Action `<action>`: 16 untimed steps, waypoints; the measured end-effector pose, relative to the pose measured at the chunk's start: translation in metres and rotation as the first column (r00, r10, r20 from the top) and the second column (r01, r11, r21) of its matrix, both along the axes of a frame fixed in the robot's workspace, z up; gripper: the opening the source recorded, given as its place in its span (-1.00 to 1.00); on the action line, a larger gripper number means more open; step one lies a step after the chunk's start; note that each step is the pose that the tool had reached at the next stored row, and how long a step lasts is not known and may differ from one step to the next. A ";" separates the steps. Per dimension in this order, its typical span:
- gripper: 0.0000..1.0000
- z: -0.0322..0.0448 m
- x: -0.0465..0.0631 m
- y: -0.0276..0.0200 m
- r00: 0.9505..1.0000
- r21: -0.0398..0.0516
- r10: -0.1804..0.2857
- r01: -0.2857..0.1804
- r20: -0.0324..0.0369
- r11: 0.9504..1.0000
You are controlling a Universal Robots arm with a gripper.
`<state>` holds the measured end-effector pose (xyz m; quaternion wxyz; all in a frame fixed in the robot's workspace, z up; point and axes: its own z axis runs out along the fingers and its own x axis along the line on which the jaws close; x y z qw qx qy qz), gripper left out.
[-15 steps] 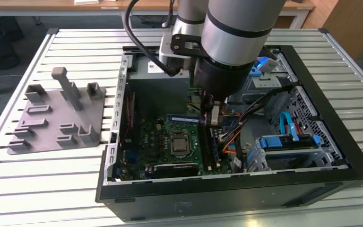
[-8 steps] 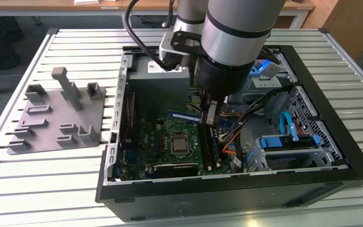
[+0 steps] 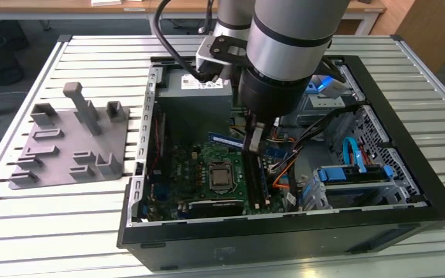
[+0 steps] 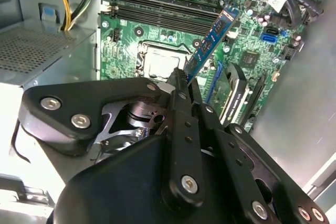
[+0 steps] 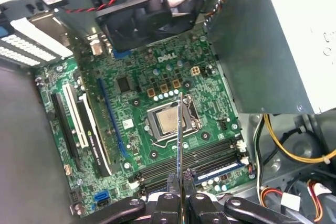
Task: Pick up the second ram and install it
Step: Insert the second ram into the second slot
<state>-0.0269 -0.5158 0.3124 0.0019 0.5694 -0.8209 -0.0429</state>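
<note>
Hanging over the open PC case (image 3: 284, 231), the arm is reaching down inside, and the pincer (image 3: 252, 142) is clamping the second ram (image 3: 226, 139) near its middle. So the stick is sitting up in the air, off the board. It's hovering above the motherboard (image 3: 199, 168), roughly between the CPU socket (image 3: 221, 176) and the long black sockets (image 3: 257, 174).

In the second wrist view the second ram (image 4: 212, 40) is sticking out past the pincer (image 4: 181, 77) at a slant, not touching anything below it. In the first wrist view the second ram (image 5: 179, 140) is showing edge-on as a thin line coming out from between the fingertips and crossing over the CPU socket (image 5: 168, 119). The long black sockets (image 5: 194, 156) are lying just beside the pincer (image 5: 180, 178). One of them looks like it's already carrying a blue strip (image 5: 218, 170), can't swear to it though.

The case is lying on its side on the slatted table (image 3: 53, 231). The grey moulded tray (image 3: 68, 145) is sitting by itself near the table's edge on the exterior view's left, close beside the case.
</note>
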 end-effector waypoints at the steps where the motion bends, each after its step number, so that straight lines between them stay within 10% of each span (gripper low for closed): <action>1: -0.73 0.0000 0.000 0.0000 1.000 0.000 -0.008 0.008 0.000 1.000; 16: -0.73 -0.0006 0.000 0.0000 0.988 0.000 -0.152 0.152 0.000 0.988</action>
